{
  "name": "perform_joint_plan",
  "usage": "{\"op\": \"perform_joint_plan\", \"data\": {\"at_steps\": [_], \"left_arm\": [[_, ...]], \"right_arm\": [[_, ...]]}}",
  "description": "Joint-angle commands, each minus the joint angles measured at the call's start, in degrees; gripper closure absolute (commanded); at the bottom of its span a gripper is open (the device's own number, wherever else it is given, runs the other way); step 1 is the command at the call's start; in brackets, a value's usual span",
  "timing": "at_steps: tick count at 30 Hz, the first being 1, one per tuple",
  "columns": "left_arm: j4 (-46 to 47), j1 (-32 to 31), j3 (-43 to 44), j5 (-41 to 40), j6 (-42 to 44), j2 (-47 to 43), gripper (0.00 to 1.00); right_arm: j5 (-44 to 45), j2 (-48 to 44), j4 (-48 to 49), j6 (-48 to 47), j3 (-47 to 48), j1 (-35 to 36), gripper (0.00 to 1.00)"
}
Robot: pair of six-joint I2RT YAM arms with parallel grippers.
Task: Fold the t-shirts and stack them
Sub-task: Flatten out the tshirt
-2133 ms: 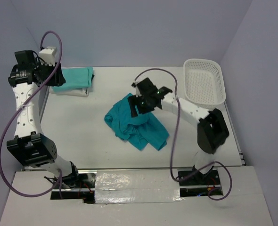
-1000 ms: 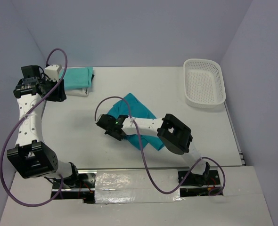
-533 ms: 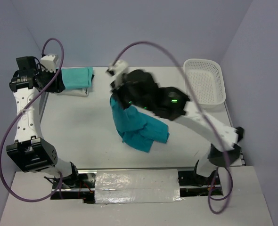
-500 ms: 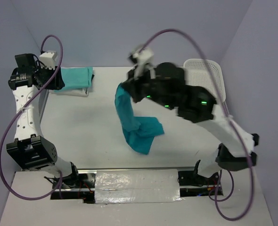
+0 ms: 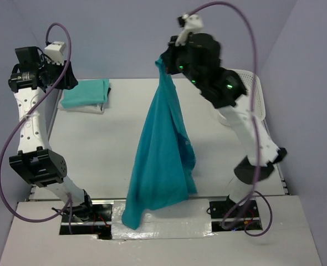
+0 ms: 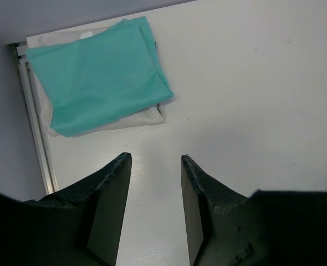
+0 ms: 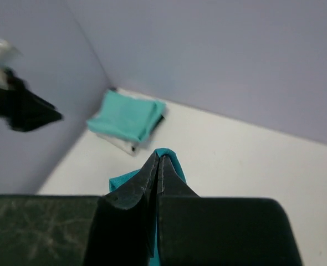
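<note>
Your right fingers (image 7: 157,166) pinch the teal cloth t-shirt (image 5: 161,155), dangling right of the folded mint t-shirt (image 6: 97,83); your left fingers (image 5: 69,83) stand half-spread, empty.

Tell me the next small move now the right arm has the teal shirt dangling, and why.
Probably bring the left fingers, open over the folded stack, across to pinch a second top point of the teal shirt. The right fingers hold it by one point, so it hangs bunched over the table; two grips would likely spread it for laying flat.
</note>
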Motion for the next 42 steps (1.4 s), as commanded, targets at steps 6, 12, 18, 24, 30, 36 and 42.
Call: {"op": "perform_joint_plan", "data": {"at_steps": [6, 12, 18, 24, 30, 36, 42], "left_arm": [[-3.1, -7.7, 7.2, -1.5, 3.7, 7.4, 0.47], [-6.2, -15.6, 6.7, -0.1, 8.6, 6.8, 0.47], [-11.6, -33.7, -9.6, 2.3, 19.7, -3.5, 0.45], [-14.6, -63.5, -34.5, -8.4, 23.9, -11.2, 0.43], [-9.4, -76.1, -48.6, -10.8, 20.1, -13.2, 0.24], [-2.9, -83.7, -54.6, -10.6, 16.7, -11.5, 0.23], [2.4, -84.1, -58.7, -8.3, 18.8, -11.4, 0.4]], "right_arm": [[-7.2, 33.9, -14.1, 10.5, 8.3, -10.6, 0.48], [-16.6, 30.3, -9.5, 13.5, -10.0, -21.0, 0.01], [-15.4, 8.4, -5.6, 8.4, -34.6, -23.2, 0.0], [-19.0, -11.6, 1.5, 13.9, -69.6, -23.0, 0.01], [-24.1, -16.5, 11.3, 19.8, -92.1, -22.8, 0.03], [-23.9, -12.8, 16.7, 23.9, -99.4, -21.7, 0.06], [-26.2, -10.4, 21.9, 26.4, -101.4, -21.7, 0.71]]}}
